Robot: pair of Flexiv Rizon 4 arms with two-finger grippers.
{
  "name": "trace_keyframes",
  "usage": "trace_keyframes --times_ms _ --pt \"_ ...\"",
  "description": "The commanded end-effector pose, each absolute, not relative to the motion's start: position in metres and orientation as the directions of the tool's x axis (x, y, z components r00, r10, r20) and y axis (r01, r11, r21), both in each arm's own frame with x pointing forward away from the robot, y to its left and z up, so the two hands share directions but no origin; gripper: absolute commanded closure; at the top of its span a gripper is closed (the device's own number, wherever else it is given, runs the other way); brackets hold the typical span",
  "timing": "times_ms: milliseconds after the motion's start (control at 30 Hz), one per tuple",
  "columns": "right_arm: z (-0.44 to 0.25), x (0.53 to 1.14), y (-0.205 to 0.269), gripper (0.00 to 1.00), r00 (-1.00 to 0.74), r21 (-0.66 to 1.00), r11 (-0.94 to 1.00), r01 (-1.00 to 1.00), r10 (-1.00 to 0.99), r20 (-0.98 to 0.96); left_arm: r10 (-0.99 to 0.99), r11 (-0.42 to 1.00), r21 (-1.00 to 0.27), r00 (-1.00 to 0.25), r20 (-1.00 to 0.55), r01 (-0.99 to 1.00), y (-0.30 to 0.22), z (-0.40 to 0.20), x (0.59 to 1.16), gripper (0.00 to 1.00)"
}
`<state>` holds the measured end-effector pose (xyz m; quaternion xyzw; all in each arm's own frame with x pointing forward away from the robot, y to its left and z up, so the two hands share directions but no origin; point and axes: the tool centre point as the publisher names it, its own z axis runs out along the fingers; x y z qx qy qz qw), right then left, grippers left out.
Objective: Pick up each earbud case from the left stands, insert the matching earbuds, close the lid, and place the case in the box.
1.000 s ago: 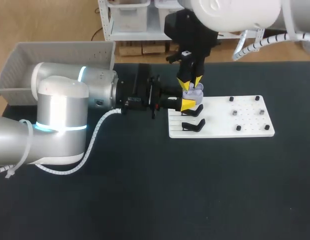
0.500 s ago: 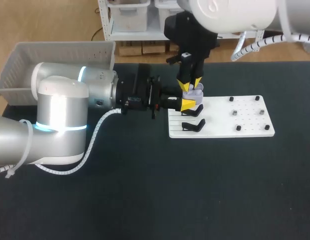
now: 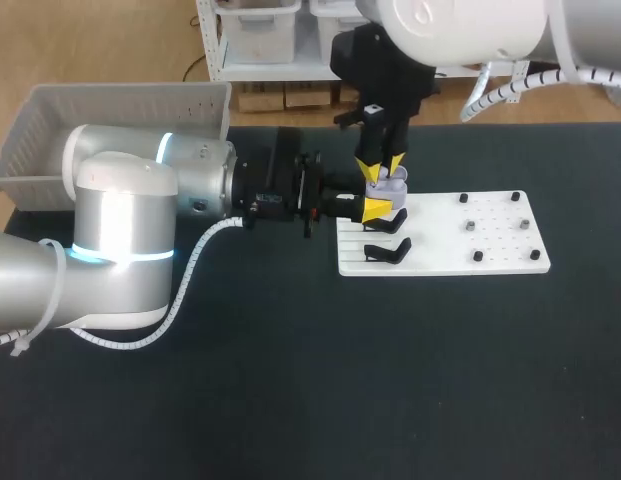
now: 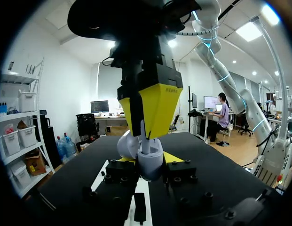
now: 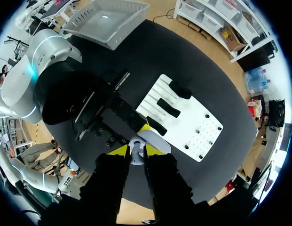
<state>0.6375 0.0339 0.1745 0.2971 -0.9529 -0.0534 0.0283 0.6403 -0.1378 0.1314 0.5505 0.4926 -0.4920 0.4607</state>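
Note:
A lavender earbud case (image 3: pixel 392 184) with its lid (image 4: pixel 128 146) open is held above the white board (image 3: pixel 490 262), at its back left corner. My left gripper (image 3: pixel 375 208) comes in level from the left and is shut on the case (image 4: pixel 150 162) from two sides. My right gripper (image 3: pixel 381 168) points straight down onto the open case, shut on a small white earbud (image 5: pixel 135 156) whose stem (image 4: pixel 145 140) dips into the case. Two black stands (image 3: pixel 388 250) sit empty on the board just in front of the case.
The grey box (image 3: pixel 120 110) stands at the table's back left, behind my left arm. Small black pegs (image 3: pixel 477 256) dot the right half of the board. Dark bare table lies in front of the board.

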Motion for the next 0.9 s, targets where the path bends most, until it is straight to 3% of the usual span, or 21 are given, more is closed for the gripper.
trace_keyframes --times_ms 33,700,733,767,800,833,900 --pt "0.1727 0.6384 0.0326 1.0 -0.822 0.121 0.818 -0.562 -0.569 0.024 0.086 -0.086 0.026 0.033 -0.996 0.996 -0.1375 0.1306 0.6391 1.0" --pt "0.1635 0.641 0.0361 1.0 -0.817 0.118 0.814 -0.569 -0.576 0.033 0.086 -0.086 0.026 0.033 -0.996 0.996 -0.1375 0.1306 0.6391 1.0" --pt "0.1635 0.6408 0.0357 0.93 -0.818 0.119 0.814 -0.568 -0.574 0.029 0.086 -0.086 0.026 0.033 -0.996 0.996 -0.1375 0.1306 0.6391 1.0" --pt "0.1645 0.6401 0.0351 0.68 -0.817 0.123 0.813 -0.569 -0.576 0.022 0.086 -0.086 0.026 0.033 -0.996 0.996 -0.1375 0.1306 0.6391 1.0" --pt "0.166 0.6391 0.0348 0.55 -0.815 0.126 0.81 -0.573 -0.579 0.016 0.086 -0.086 0.026 0.033 -0.996 0.996 -0.1375 0.1306 0.6391 1.0" --pt "0.1681 0.6377 0.0347 0.03 -0.81 0.133 0.804 -0.58 -0.586 0.009 0.086 -0.086 0.026 0.033 -0.996 0.996 -0.1375 0.1306 0.6391 1.0" --pt "0.173 0.6348 0.0338 0.0 -0.807 0.139 0.8 -0.584 -0.59 0.008 0.086 -0.086 0.026 0.033 -0.996 0.996 -0.1375 0.1306 0.6391 1.0"
